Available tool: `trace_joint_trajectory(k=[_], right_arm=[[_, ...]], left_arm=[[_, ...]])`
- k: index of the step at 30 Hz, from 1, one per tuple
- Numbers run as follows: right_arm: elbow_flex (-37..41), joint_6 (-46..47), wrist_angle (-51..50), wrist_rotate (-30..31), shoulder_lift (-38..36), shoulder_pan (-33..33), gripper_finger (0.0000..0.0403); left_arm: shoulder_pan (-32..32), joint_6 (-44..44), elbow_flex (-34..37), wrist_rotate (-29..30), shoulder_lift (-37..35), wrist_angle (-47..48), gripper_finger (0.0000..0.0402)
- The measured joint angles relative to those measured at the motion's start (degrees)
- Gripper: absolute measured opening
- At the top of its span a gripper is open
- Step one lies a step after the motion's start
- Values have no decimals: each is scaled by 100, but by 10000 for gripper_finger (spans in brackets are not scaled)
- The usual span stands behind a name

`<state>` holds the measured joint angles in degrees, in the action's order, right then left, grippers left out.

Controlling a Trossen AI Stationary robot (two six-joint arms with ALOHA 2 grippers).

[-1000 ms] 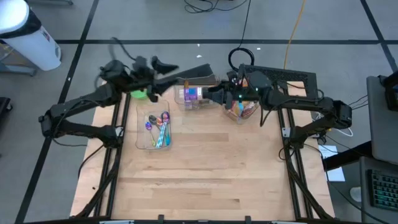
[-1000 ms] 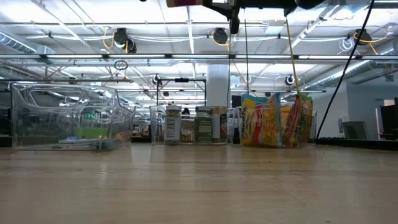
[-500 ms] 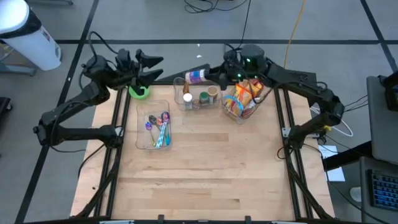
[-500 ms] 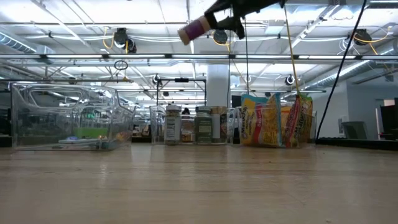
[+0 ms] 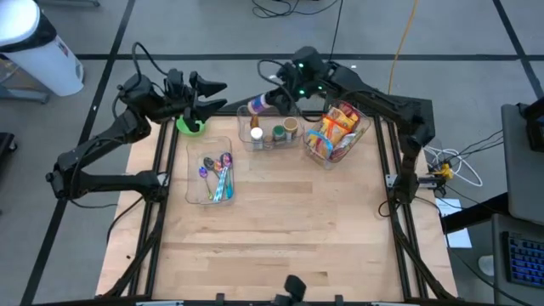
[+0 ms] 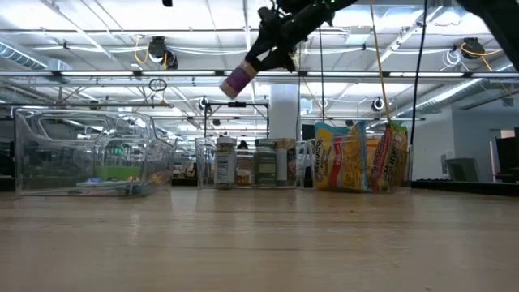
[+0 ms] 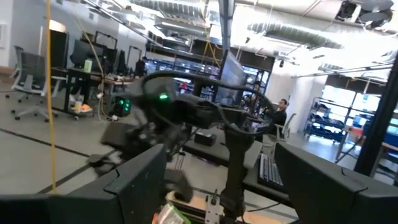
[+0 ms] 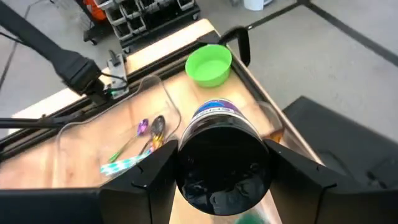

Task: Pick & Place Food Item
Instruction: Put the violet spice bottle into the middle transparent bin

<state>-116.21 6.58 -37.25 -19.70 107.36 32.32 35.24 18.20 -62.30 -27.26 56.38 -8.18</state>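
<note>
**Spotter:** Where's the jar?

**Me:** The purple-labelled spice jar (image 5: 258,104) is clamped in my right gripper (image 5: 274,100), high above the jar bin (image 5: 270,141). I'd lower it into the jar bin below. My left gripper (image 5: 202,96) hovers spread, empty, just beside the green bowl.

The spice jar (image 8: 224,155) hides its own label text. Beside it, the right end effector (image 8: 224,168) fingers are cut off by the edge; in the left wrist view the right arm (image 7: 186,118) is blurred.
</note>
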Motion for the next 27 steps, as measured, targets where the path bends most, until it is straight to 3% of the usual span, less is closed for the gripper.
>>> trace_joint_trajectory(k=[7,21,27], right_arm=[[-690,-234,-469,105,652,57,197],[-706,-871,-1891,960,692,442,197],[-638,-859,-1998,1282,690,522,197]], left_arm=[[0,-3,0,-87,0,159,303],[0,-47,0,-104,0,597,310],[0,-160,0,-102,0,730,312]])
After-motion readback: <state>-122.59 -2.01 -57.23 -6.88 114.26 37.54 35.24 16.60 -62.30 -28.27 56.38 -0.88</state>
